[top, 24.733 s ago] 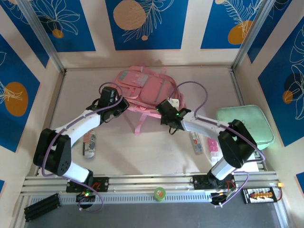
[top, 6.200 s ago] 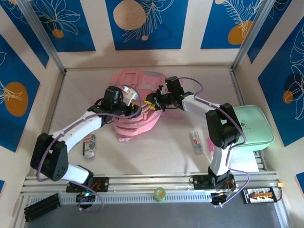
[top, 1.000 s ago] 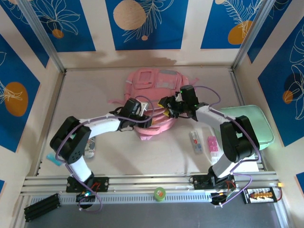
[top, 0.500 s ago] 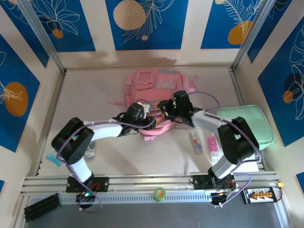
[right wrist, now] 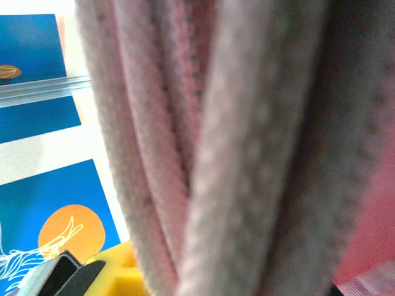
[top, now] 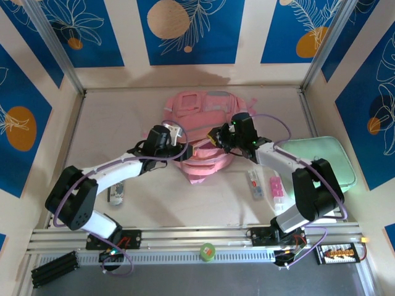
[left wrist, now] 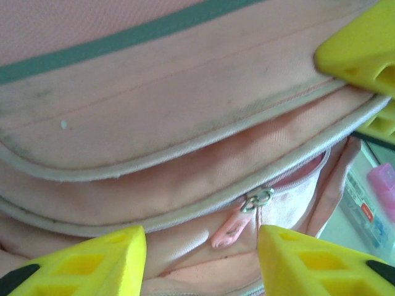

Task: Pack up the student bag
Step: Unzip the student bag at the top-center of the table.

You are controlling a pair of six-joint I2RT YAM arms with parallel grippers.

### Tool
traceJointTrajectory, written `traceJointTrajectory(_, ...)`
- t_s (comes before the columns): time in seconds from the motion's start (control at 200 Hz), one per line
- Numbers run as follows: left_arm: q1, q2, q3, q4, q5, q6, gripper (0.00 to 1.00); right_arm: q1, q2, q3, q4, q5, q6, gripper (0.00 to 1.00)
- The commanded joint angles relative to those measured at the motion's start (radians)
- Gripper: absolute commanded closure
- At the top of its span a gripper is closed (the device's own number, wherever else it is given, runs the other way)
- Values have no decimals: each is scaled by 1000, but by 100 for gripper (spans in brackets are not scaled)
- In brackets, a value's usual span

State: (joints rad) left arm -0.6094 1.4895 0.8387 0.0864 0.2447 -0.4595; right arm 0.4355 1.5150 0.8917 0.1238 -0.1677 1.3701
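The student bag (top: pixel 200 111), a soft pink backpack, lies in the middle of the table with its straps toward the arms. My left gripper (top: pixel 178 137) hovers at the bag's left side. In the left wrist view it (left wrist: pixel 200 246) is open, with a pink zipper pull (left wrist: pixel 231 228) between its yellow fingers, untouched. My right gripper (top: pixel 216 137) is at the bag's right edge. The left wrist view shows its yellow fingers (left wrist: pixel 364 49) on either side of the flap's piped edge. In the right wrist view folds of pink fabric (right wrist: pixel 203 154) press close past one yellow finger (right wrist: pixel 111 277).
A flat mint-green case (top: pixel 318 161) lies at the right edge of the table. Small packets (top: pixel 255 184) and a pink item (top: pixel 276 188) sit in front of it. Another small item (top: pixel 116 192) lies near the left arm. A green tape roll (top: pixel 207 251) rests on the front rail.
The right gripper has closed onto the bag's edge. The left arm has drawn back to the left and its jaws have widened slightly. The bag's near flap has shifted.
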Motion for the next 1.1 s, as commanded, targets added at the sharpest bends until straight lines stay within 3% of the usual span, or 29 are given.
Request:
traceJointTrajectory(0.0,1,16,34,-13,130,25,52,-10,-41,63,39,-96,-15,87)
traceJointTrajectory(0.32,1,34,-1,97,198,-45,58,-24,-17,93,54,-154,4,87)
traceJointTrajectory(0.475,2,75,26,113,170,-61,58,-25,-16,102,57,-168,11,87)
traceJointTrajectory(0.66,-1,110,50,158,203,-80,68,-25,-13,102,56,-175,14,87)
traceJointTrajectory(1.095,-3,97,42,209,200,-114,75,-25,4,101,55,-181,11,87)
